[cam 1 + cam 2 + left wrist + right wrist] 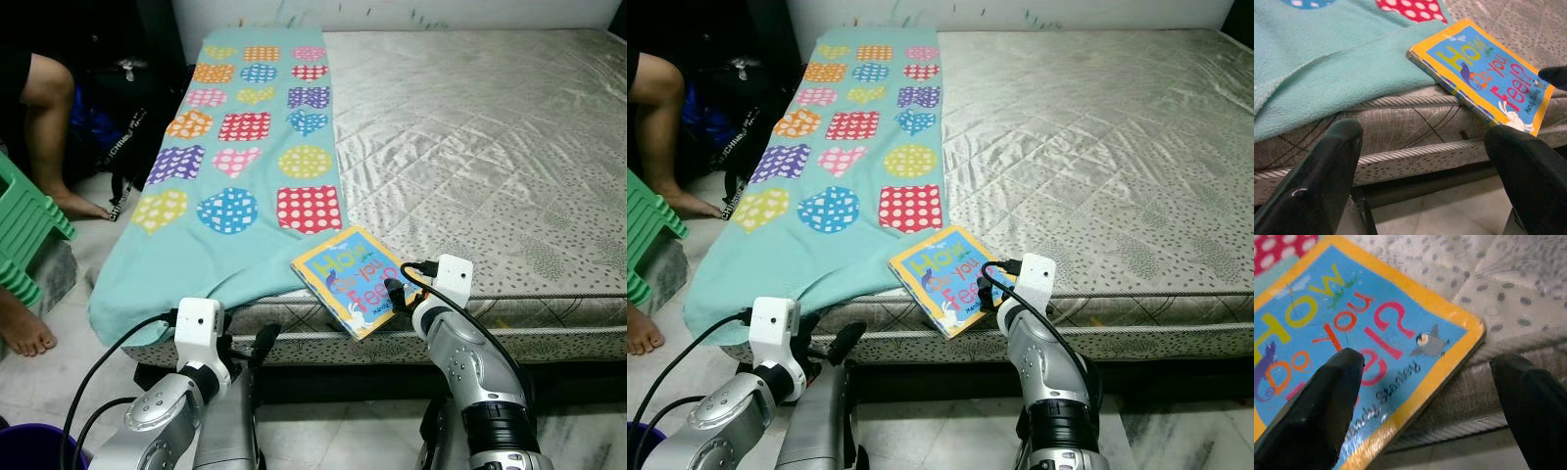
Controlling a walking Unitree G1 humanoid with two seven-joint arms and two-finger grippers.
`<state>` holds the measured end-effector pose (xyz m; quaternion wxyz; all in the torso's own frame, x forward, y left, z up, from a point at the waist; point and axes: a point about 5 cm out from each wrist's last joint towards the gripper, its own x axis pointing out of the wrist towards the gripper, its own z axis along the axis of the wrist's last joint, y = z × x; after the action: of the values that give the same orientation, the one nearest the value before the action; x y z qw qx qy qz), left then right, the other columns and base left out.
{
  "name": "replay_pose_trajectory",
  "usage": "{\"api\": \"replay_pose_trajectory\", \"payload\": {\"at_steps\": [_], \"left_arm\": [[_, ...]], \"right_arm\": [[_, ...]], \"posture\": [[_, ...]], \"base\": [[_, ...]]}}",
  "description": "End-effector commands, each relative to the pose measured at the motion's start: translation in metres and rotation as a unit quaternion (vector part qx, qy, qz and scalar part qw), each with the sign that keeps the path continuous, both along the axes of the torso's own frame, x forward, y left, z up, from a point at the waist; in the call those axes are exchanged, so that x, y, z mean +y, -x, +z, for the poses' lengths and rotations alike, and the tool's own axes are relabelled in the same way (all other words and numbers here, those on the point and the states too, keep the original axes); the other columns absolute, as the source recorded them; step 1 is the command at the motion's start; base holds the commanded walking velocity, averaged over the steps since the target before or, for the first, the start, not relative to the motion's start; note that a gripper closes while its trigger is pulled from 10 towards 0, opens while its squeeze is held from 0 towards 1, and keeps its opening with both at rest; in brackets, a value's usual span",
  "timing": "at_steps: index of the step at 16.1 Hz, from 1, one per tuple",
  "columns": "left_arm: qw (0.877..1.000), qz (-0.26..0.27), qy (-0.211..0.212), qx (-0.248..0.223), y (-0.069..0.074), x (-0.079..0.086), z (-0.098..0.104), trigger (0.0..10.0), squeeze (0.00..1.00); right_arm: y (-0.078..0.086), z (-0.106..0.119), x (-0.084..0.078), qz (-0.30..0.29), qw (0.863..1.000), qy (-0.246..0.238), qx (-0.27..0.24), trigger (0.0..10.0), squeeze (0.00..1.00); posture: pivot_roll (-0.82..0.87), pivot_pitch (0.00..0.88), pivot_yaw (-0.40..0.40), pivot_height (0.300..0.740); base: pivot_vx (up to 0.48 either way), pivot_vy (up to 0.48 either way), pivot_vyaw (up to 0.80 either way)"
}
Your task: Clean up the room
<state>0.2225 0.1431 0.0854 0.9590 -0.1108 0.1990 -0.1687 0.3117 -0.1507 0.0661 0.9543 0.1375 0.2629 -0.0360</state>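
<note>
Here, the right gripper (400, 294) reaches forward at lower centre-right of the frame, fingers spread wide and released, one fingertip (1327, 401) over the cover of the picture book (351, 279). The book lies at the near edge of the mattress (490, 147), one corner overhanging, just beside the teal blanket (245, 157). The left gripper (245, 357) sits low at lower left, bent-armed, fingers apart, grasping nothing. A person's legs (44, 108) show at upper left, near a green stool (24, 235).

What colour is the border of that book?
Orange-yellow border on the blue board book, best in the right wrist view.
</note>
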Motion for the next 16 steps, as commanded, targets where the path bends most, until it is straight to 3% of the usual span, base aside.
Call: {"api": "replay_pose_trajectory", "payload": {"at_steps": [1, 10, 16], "left_arm": [[1.000, 0.005, -0.002, 0.012, 0.001, 0.002, -0.003, 10.0, 0.00], [1.000, 0.001, 0.002, 0.016, 0.001, 0.001, -0.003, 10.0, 0.00], [1.000, -0.005, 0.010, 0.022, 0.001, 0.000, -0.004, 10.0, 0.00]], "right_arm": [[0.003, -0.002, 0.003, 0.007, 1.000, -0.003, 0.016, 10.0, 0.00], [0.017, -0.010, 0.016, 0.007, 0.997, -0.025, 0.076, 10.0, 0.00], [0.021, -0.013, 0.046, 0.018, 0.983, -0.146, 0.110, 10.0, 0.00]], "posture": [[-0.03, 0.046, 0.008, 0.501], [-0.04, 0.048, 0.008, 0.501], [-0.04, 0.049, 0.010, 0.501]], "base": [[0.000, 0.000, 0.00], [0.000, 0.000, 0.00], [0.000, 0.000, 0.00]]}}
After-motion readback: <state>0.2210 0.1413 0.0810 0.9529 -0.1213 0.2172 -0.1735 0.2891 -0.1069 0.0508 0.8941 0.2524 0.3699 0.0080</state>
